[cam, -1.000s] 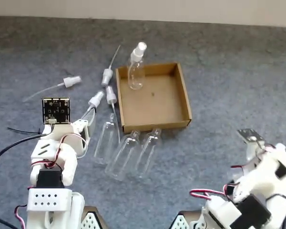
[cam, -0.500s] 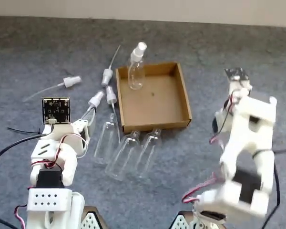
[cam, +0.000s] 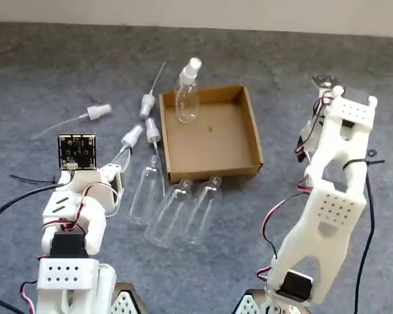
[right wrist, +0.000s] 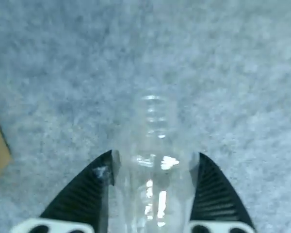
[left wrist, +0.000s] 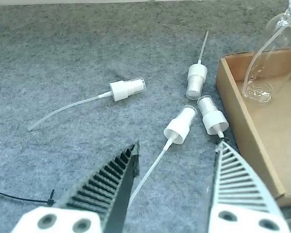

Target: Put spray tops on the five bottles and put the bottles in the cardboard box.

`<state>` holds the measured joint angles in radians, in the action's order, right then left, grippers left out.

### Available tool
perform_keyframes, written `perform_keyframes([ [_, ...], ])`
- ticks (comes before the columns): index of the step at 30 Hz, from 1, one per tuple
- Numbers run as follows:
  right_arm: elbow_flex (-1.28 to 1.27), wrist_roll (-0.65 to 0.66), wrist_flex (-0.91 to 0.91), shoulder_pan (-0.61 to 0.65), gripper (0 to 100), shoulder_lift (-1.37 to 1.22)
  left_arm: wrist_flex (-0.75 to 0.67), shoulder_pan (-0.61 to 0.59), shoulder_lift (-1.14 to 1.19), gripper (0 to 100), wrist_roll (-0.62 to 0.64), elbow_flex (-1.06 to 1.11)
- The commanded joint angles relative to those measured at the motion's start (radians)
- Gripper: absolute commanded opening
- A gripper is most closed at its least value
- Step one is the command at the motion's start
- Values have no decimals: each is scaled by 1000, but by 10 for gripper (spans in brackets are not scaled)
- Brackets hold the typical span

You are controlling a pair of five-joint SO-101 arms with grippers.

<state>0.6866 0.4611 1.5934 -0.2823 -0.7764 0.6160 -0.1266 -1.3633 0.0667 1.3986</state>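
Note:
My left gripper (left wrist: pixel 174 155) stands open over the grey carpet, just short of several loose white spray tops (left wrist: pixel 181 125) with long dip tubes. One capped clear bottle (cam: pixel 187 98) stands in the far left corner of the cardboard box (cam: pixel 252 131). Three uncapped clear bottles (cam: pixel 172 208) lie side by side against the box's near wall. My right gripper (right wrist: pixel 155 160) is part open around another clear bottle (right wrist: pixel 153 126) with a bare threaded neck, down at the carpet. The right arm (cam: pixel 340 144) stretches out to the right of the box.
The spray tops (cam: pixel 132 136) lie scattered left of the box, one (cam: pixel 99 112) farther left on its own. The left arm (cam: pixel 75 216) sits at the near left with a black cable (cam: pixel 13 190) beside it. Bare carpet lies right of the box.
The right arm has swung up from its folded pose at the near right and now stretches out beside the box's right side. The left arm and all the bottles on the carpet stayed put.

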Motion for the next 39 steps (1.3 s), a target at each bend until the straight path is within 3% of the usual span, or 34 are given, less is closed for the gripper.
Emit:
perform_keyframes([
  [1,196,-8,107,-7,195,-54,-25,-8,-15,228,5,-7],
  [10,375,-11,170,-1,265,-84,-25,-8,-15,228,5,-7],
  [39,423,32,166,-5,264,-231,-25,-8,-15,228,5,-7],
])
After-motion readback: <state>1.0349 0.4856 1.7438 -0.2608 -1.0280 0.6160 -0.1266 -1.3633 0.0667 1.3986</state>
